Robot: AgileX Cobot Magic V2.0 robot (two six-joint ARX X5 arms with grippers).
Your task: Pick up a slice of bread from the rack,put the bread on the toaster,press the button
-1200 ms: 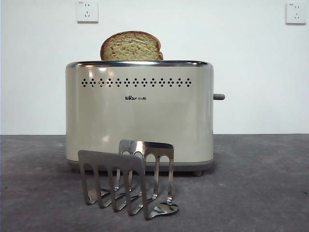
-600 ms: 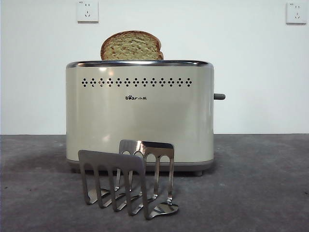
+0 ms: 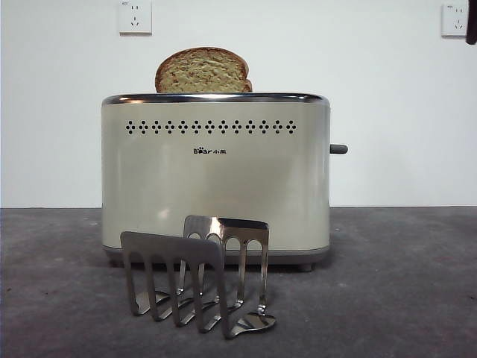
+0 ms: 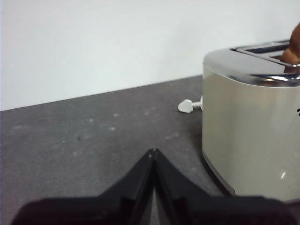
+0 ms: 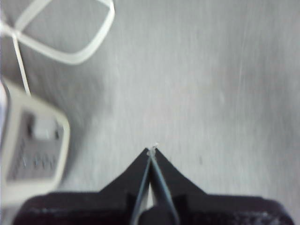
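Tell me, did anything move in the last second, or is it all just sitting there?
Only the arms moved. A dark tip of an arm has come into the top corner of the front view, beside a wall socket; which arm it is cannot be told. The slice of bread still sits in the toaster, the button is at the same height, and the rack is unmoved.

A dark grey, faintly speckled table (image 3: 402, 283) is stretching across the front view, meeting a plain white wall (image 3: 387, 112) behind it. Two white wall sockets are sitting high on that wall, one (image 3: 135, 17) toward the left and the other (image 3: 456, 20) near the right edge. In the right wrist view, a pale cable (image 5: 70, 44) is lying looped on a grey surface, and the blurred cream-coloured end of the toaster is resting nearby.
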